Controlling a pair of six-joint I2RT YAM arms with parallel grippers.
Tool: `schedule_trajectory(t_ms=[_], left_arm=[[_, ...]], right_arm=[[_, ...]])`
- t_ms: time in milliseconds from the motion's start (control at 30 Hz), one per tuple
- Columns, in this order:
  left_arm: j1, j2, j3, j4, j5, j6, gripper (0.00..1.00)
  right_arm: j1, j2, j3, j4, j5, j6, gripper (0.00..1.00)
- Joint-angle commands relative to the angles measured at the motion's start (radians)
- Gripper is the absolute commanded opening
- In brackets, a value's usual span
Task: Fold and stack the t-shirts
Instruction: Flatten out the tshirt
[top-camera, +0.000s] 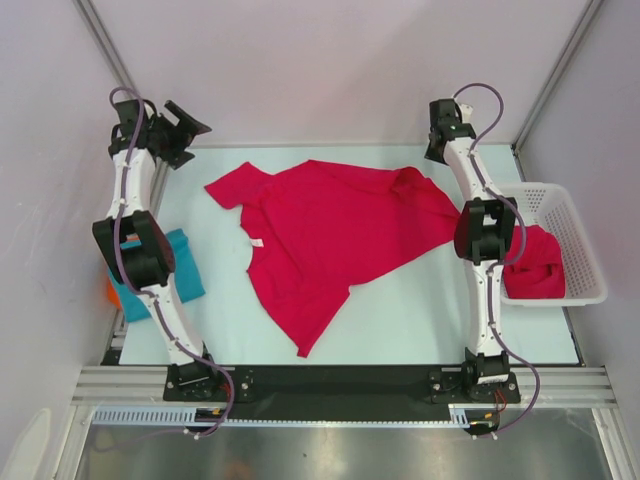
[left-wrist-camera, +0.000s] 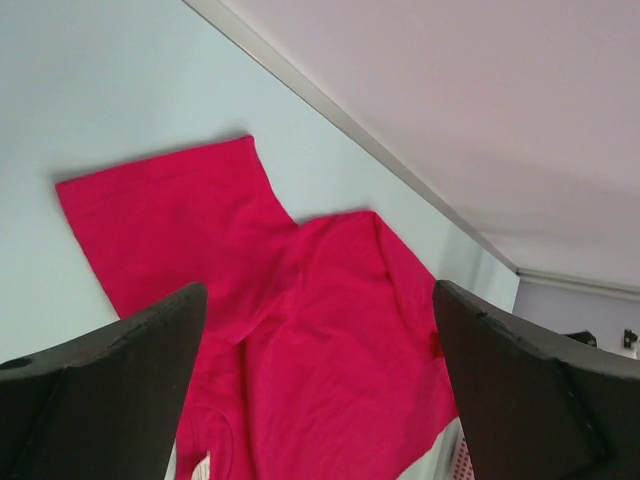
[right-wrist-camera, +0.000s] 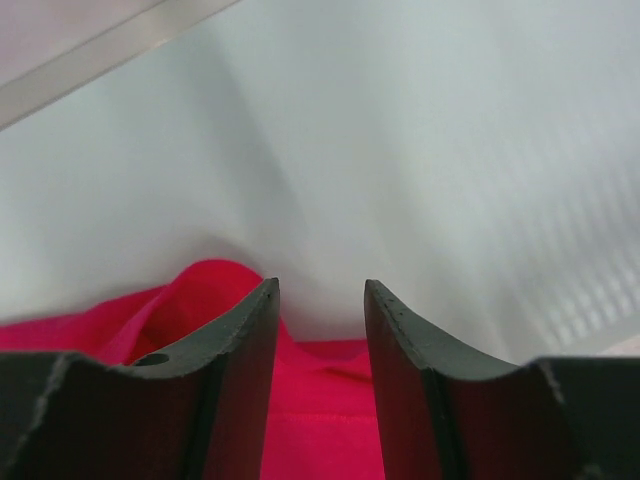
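Observation:
A crimson t-shirt (top-camera: 330, 230) lies spread and rumpled across the middle of the table. It also shows in the left wrist view (left-wrist-camera: 300, 330) and the right wrist view (right-wrist-camera: 320, 420). A teal t-shirt (top-camera: 187, 268) lies folded at the left edge, partly under the left arm. A second crimson t-shirt (top-camera: 535, 270) sits bunched in the basket. My left gripper (top-camera: 192, 135) (left-wrist-camera: 318, 290) is open and empty, raised above the far left corner near the shirt's sleeve. My right gripper (top-camera: 437, 150) (right-wrist-camera: 320, 285) is open with a narrow gap, low over the shirt's far right corner, holding nothing.
A white mesh basket (top-camera: 580, 225) stands at the right edge of the table. Something orange (top-camera: 109, 290) peeks out beside the teal shirt. Enclosure walls and frame posts close in the back and sides.

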Motion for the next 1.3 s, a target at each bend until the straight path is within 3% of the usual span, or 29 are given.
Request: schedule_trajectory(t_ms=[0,133,233,400,600,933,1100,1267], left_arm=[[-0.025,-0.159,-0.056,-0.024,0.052,0.061,1.00],[-0.067,-0.371,-0.345,0.025,0.075,0.062,1.00],[-0.167,-0.519,-0.519,0.046,0.056,0.088,0.99],[-0.320,-0.683,-0.731,0.045,-0.009,0.108,1.00],[-0.470,-0.861,-1.045,0.057,-0.047,0.064,0.99],[-0.681,-1.124,-1.273,-0.024,-0.119,-0.021,1.00],[-0.859,-1.135,-1.303,-0.056,-0.184,-0.097,1.00],[-0.955,-1.144,-1.339,-0.078,-0.210,-0.150,1.00]], right_arm=[[0.043,-0.177,-0.092,0.012,-0.005,-0.031,0.45],[0.060,-0.261,-0.250,0.017,0.001,-0.031,0.44],[0.046,-0.315,-0.383,0.028,-0.052,-0.002,0.45],[0.005,-0.433,-0.630,0.086,-0.145,0.042,0.44],[-0.009,-0.516,-0.762,0.103,-0.139,0.024,0.45],[-0.035,-0.573,-0.850,0.127,-0.156,0.019,0.46],[-0.035,-0.559,-0.861,0.135,-0.160,0.025,0.46],[-0.041,-0.548,-0.882,0.144,-0.156,0.021,0.46]])
